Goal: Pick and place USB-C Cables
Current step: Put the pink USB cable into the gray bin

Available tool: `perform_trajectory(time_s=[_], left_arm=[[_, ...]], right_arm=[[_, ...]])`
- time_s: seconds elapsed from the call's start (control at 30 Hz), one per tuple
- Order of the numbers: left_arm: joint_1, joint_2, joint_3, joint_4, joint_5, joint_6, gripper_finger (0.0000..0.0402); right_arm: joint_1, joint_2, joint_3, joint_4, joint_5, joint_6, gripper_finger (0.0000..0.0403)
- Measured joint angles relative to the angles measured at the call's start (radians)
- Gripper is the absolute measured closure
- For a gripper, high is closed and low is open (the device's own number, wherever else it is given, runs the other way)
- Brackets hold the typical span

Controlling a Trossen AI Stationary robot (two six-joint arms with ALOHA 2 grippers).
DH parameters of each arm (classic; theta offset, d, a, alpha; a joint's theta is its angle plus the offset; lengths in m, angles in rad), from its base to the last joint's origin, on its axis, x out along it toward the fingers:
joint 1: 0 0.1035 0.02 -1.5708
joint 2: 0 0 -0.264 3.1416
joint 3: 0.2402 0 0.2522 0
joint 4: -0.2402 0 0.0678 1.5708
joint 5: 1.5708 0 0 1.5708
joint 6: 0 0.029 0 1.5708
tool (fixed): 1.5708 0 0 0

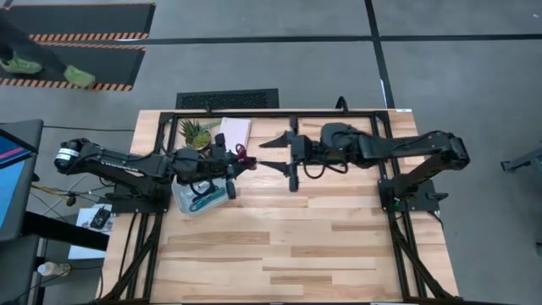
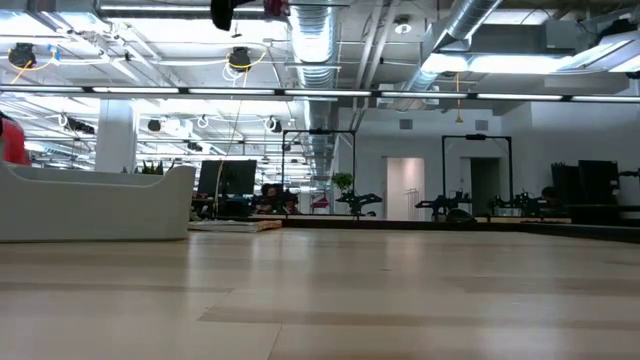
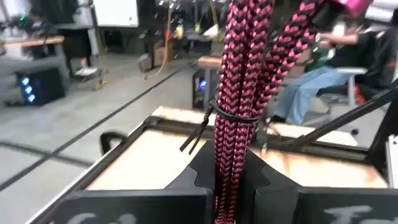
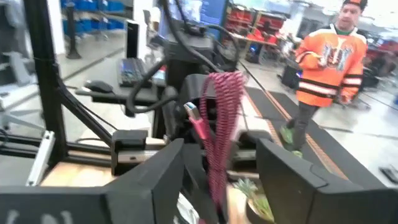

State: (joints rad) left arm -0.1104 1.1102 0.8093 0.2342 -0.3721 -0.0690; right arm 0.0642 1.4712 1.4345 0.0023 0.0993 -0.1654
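My left gripper [image 3: 233, 186] is shut on the magenta-and-black braided USB-C cable bundle [image 3: 249, 68], high above the table's far middle [image 1: 241, 156]. A black tie [image 3: 231, 116] binds the bundle, and its magenta plug [image 3: 356, 6] shows at the far end. My right gripper [image 4: 221, 149] is open and faces the left one [image 1: 269, 152]. Its fingers stand on either side of the bundle [image 4: 219, 124] without touching it. A teal cable [image 1: 201, 203] lies in the pale tray [image 1: 182, 203]. I cannot make out the black and white cables. My left gripper pinches the magenta bundle between its two fingers at its near end [image 3: 225, 180], below the black tie. The fingers come roughly level from the table's left. The bundle is lifted clear of the table and stands up from the fingertips.
The pale tray sits under my left arm; the low view shows its wall [image 2: 100, 205]. A white notebook [image 1: 234, 131] and a small plant [image 1: 196, 133] lie at the far edge. Bare wood [image 1: 296, 246] fills the near half. A person in orange [image 4: 333, 56] walks beyond the table.
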Motion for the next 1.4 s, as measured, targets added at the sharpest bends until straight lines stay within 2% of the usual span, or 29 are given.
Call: perform_trajectory(time_s=[0.17, 0.33, 0.47, 0.67, 0.87, 1.1, 1.4], left_arm=[[0.0, -0.047, 0.0, -0.154, -0.064, -0.06, 0.0401], [0.0, -0.081, 0.0, -0.391, -0.154, -0.177, 0.0401], [0.0, -0.085, 0.0, -0.575, -0.178, -0.298, 0.0401], [0.0, -0.078, 0.0, -0.812, -0.163, -0.475, 0.0401], [0.0, -0.078, 0.0, -1.047, -0.15, -0.615, 0.0401], [0.0, -0.067, 0.0, -1.113, -0.161, -0.65, 0.0401], [0.003, 0.062, 0.0, -1.166, -0.141, -0.659, 0.0401]], right_arm=[[0.008, -0.081, 0.0, -0.114, 0.097, 0.006, 0.0167], [0.008, -0.143, 0.0, -0.257, 0.2, 0.02, 0.0172], [0.003, -0.173, 0.0, -0.37, 0.259, 0.08, 0.0177], [-0.002, -0.174, 0.0, -0.466, 0.27, 0.153, 0.0177], [-0.002, -0.14, 0.001, -0.48, 0.27, 0.165, 0.0179], [-0.013, -0.099, 0.001, -0.501, 0.27, 0.161, 0.018], [-0.02, -0.054, 0.0, -0.533, 0.27, 0.165, 0.018]])
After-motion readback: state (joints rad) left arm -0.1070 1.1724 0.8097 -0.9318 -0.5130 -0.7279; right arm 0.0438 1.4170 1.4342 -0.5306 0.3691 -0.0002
